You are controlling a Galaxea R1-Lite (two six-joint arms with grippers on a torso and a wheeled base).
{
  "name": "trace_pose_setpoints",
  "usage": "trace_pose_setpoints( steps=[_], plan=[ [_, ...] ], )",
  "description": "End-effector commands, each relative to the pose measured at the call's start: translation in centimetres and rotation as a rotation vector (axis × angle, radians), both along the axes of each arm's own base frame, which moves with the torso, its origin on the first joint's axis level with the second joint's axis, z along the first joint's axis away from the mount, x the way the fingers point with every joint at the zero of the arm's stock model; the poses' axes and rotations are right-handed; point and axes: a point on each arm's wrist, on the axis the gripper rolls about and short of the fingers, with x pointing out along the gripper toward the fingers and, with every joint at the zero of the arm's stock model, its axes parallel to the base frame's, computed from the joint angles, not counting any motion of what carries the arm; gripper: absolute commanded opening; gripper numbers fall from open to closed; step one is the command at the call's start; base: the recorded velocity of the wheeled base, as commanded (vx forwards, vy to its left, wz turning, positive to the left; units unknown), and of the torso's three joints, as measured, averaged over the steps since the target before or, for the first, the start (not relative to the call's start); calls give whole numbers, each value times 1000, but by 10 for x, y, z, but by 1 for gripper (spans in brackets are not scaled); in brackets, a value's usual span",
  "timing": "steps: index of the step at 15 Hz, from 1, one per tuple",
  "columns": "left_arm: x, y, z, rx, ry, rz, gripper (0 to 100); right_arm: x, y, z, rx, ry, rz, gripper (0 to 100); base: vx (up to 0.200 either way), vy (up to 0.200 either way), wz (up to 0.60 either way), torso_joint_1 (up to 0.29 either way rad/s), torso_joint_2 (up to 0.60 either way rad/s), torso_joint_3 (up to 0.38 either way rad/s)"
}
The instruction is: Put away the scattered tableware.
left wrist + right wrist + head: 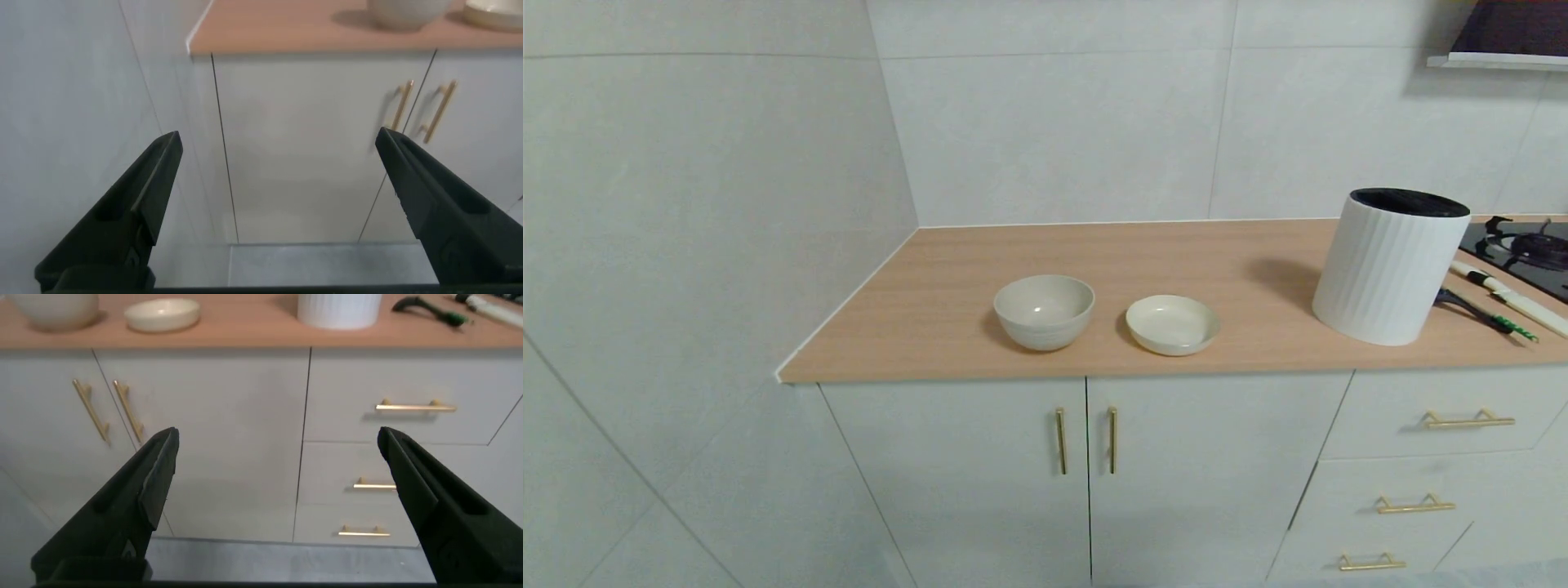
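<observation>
Leftmost, the left gripper (277,140) hangs low before the white cabinet front, below the counter's corner. Its two black fingers (143,204) are spread wide and hold nothing. Up on the wooden countertop (931,327), a deep pale bowl (1044,310) stands upright near the front edge, above the left cabinet door (964,482). Just beside it to the right, apart and not touching, sits a shallow cream dish (1173,324), also upright and close to the edge. Two slim brass handles (1061,441) run vertically on the doors below the gap between the two. Well to the right stands a tall white ribbed container (1388,269), open at the top and dark inside. Past it lie a dark utensil with a green-banded handle (1486,314) and, alongside it, a white-handled utensil (1515,300), both near a black gas hob (1523,249) at the counter's far right. Under this stretch are drawers (1380,412) with horizontal brass pulls. The right gripper (277,437) sits low in front of those drawers and the doors, its fingers likewise parted wide and holding nothing.
</observation>
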Motion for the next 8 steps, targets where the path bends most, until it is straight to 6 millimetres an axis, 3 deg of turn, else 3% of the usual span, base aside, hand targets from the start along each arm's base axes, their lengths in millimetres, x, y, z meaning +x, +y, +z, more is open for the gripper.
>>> trace_pose_setpoints(
  steps=[1,8],
  plan=[
    [0,0,0,0,1,0,100,0,0,0,0,0,0,100,0,0,0,-207,500,286],
    [0,0,0,0,1,0,100,0,0,0,0,0,0,100,0,0,0,-197,496,294]
  ],
)
